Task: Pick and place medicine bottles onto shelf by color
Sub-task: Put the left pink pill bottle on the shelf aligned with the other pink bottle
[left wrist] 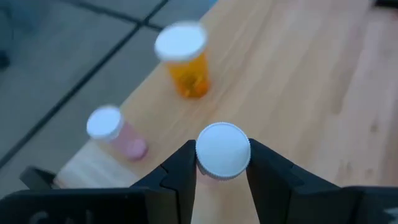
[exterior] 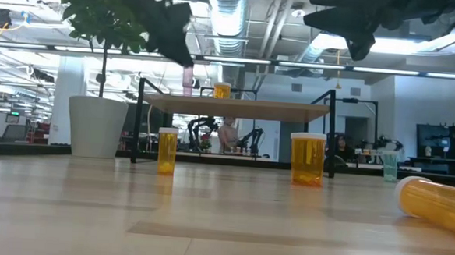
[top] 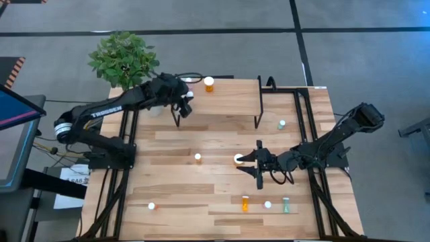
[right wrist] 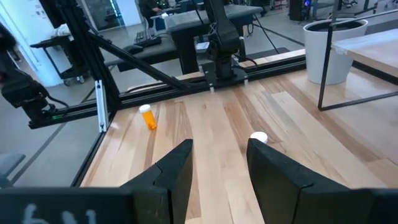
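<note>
Left gripper (top: 186, 102) above wooden shelf (top: 228, 101)

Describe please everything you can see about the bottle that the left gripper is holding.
The held bottle is a small cylinder with a round white cap; in the low view its body looks pink and translucent, like plastic. It stands upright, cap up, clamped between the two dark fingers of the left gripper. It hangs above the left end of the shelf, apparently not yet resting on the light wood top. Nearby on the shelf stand another pink bottle and an orange bottle.
</note>
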Motion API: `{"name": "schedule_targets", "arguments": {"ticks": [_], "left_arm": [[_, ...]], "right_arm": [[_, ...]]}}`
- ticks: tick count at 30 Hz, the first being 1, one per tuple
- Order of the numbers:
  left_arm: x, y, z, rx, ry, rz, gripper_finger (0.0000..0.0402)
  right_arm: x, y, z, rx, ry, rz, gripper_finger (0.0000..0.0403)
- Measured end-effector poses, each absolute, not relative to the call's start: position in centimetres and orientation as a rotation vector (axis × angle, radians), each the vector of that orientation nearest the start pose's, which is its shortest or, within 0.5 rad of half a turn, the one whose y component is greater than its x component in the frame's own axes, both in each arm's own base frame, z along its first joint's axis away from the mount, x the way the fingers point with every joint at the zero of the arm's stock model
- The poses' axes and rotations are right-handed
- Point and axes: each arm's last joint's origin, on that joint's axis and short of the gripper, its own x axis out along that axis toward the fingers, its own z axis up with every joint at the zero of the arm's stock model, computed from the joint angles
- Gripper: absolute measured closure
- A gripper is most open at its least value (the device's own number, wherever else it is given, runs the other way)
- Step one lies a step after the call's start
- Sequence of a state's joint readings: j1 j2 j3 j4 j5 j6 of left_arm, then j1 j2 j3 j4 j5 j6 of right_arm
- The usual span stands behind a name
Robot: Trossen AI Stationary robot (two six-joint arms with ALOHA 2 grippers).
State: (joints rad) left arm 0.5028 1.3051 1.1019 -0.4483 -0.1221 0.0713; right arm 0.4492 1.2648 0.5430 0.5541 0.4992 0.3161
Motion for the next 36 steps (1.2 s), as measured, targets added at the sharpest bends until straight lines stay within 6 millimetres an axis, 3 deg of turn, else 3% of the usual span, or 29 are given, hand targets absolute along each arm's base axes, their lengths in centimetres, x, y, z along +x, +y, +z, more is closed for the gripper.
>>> {"name": "schedule_targets", "arguments": {"ticks": [5,10,25,36], "left_arm": [[24.8,15.8,28.9,-0.112,0.735,0.589,0.0294],[25.0,16.7,28.4,-0.122,0.741,0.613,0.0294],[24.3,16.5,28.7,-0.122,0.755,0.647,0.0290],[24.3,16.5,28.7,-0.123,0.756,0.646,0.0227]], "right_arm": [[23.7,9.9,22.3,0.239,0.140,-0.073,0.0230],[23.7,9.9,22.3,0.238,0.140,-0.073,0.0230],[23.7,9.9,22.3,0.236,0.140,-0.073,0.0230],[23.7,9.9,22.3,0.237,0.140,-0.073,0.0230]]}}
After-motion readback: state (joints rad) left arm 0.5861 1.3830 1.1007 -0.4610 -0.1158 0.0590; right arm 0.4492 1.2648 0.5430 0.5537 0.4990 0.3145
